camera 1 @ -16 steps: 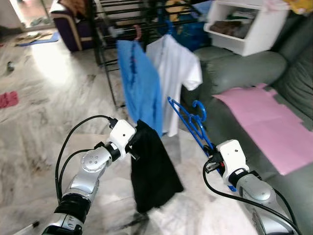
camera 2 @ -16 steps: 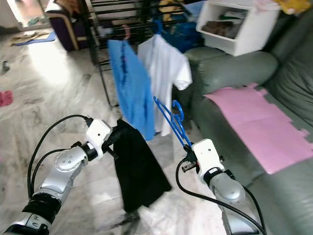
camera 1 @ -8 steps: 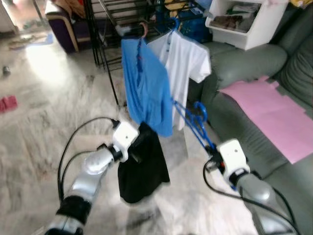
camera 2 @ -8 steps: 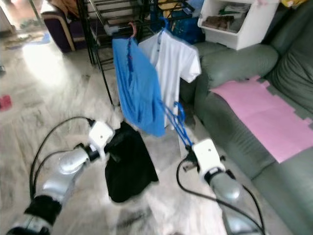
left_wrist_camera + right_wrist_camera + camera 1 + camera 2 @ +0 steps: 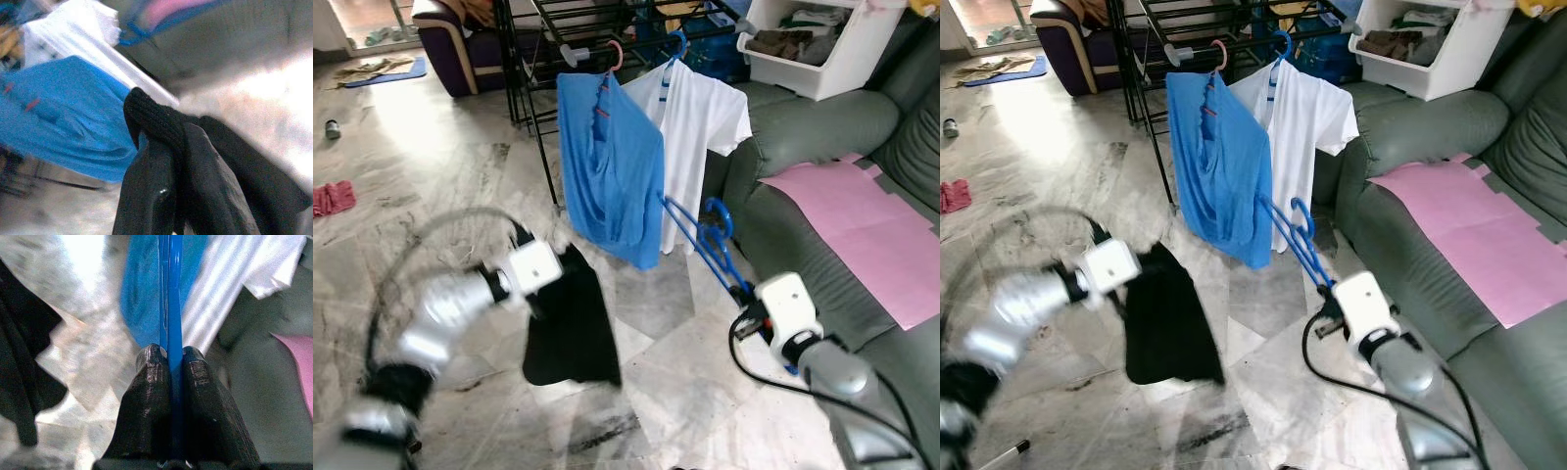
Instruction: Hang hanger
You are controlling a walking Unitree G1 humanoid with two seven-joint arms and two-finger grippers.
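A bare blue plastic hanger [image 5: 703, 239] slants up from my right gripper [image 5: 747, 294], which is shut on its lower bar; the right wrist view has the bar [image 5: 169, 293] pinched between the two black fingers [image 5: 146, 416]. My left gripper [image 5: 554, 282] is shut on a black garment [image 5: 570, 323] that hangs down over the floor, its cloth [image 5: 156, 122] bunched over the fingers. Behind them stands a black drying rack [image 5: 597, 20] with a blue shirt [image 5: 607, 166] on a pink hanger and a white T-shirt [image 5: 695, 117] on a blue hanger.
A grey-green sofa [image 5: 822, 147] runs along the right with a pink mat [image 5: 862, 225] on its seat and a white bin [image 5: 822, 49] of clothes on its arm. A dark purple chair [image 5: 460, 49] stands at the back left. Red cloth [image 5: 333, 196] lies on the marble floor.
The camera has shifted slightly and the rack stands a little nearer. My left arm has swung left with the black garment. The right gripper keeps its hold on the blue hanger.
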